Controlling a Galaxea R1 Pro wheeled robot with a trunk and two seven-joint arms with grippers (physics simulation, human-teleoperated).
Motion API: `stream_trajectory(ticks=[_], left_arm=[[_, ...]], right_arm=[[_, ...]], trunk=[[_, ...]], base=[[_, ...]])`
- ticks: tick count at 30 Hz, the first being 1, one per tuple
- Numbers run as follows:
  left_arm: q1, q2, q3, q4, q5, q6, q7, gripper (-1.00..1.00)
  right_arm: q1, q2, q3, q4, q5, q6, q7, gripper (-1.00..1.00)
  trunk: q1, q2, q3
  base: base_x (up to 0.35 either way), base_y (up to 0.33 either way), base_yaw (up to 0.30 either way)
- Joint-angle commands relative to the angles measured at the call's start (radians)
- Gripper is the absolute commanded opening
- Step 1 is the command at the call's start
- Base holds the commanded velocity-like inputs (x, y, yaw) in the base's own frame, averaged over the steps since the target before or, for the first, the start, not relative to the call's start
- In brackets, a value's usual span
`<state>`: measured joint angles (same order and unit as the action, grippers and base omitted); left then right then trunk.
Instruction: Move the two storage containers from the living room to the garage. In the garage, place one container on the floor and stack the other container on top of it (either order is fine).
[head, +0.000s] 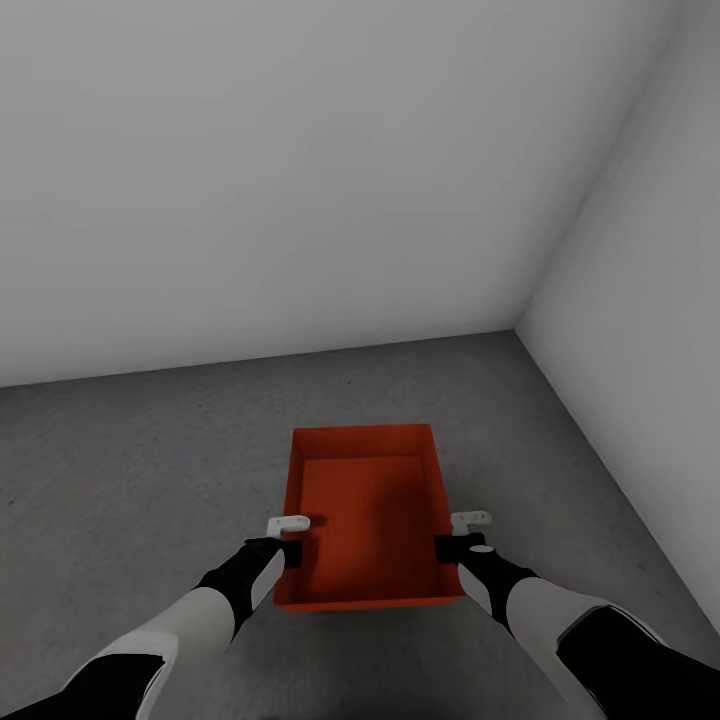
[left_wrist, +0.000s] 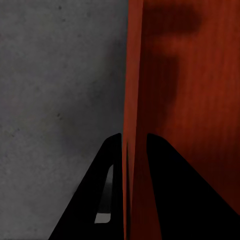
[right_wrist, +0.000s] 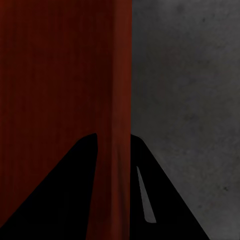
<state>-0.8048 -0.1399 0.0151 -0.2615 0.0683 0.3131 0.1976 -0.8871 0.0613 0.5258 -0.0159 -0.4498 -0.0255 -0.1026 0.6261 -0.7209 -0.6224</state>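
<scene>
Head view: near the garage's corner, above the concrete floor (head: 120, 480), left gripper (head: 286, 540) and right gripper (head: 452, 537) each pinch opposite side walls of one orange-red container (head: 365, 500).

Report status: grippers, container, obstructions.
Left gripper and right gripper clamped on container side walls. Container over concrete floor. Nothing in the way.

Both arms reach forward and down, roughly level with each other. The left gripper (head: 287, 538) has its jaws closed across the left wall of the storage container (head: 366, 500), and the right gripper (head: 462, 534) clamps the opposite wall likewise.
</scene>
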Motion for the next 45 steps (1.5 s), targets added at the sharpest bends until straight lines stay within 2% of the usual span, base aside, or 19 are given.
stream_trajectory(ticks=[1,26,29,45], left_arm=[[0.000,0.000,-0.004,-0.005,-0.030,-0.002,0.022,-1.00],[0.000,0.000,-0.004,-0.005,-0.030,-0.002,0.023,-1.00],[0.000,0.000,-0.003,-0.005,-0.030,-0.002,0.022,-1.00],[0.000,0.000,-0.003,-0.005,-0.030,-0.002,0.022,-1.00]], right_arm=[[-0.001,0.000,-0.013,0.017,-0.020,-0.005,-0.012,-1.00],[-0.001,0.000,-0.013,0.017,-0.020,-0.006,-0.012,-1.00],[-0.001,0.000,-0.013,0.017,-0.020,-0.005,-0.012,-1.00],[-0.001,0.000,-0.013,0.017,-0.020,-0.006,-0.012,-1.00]], trunk=[[0.004,-0.008,-0.004],[0.100,-0.183,-0.082],[0.100,-0.183,-0.082],[0.161,-0.295,-0.133]], base=[[0.000,0.000,0.000],[0.000,0.000,0.000],[0.000,0.000,0.000],[0.000,0.000,0.000]])
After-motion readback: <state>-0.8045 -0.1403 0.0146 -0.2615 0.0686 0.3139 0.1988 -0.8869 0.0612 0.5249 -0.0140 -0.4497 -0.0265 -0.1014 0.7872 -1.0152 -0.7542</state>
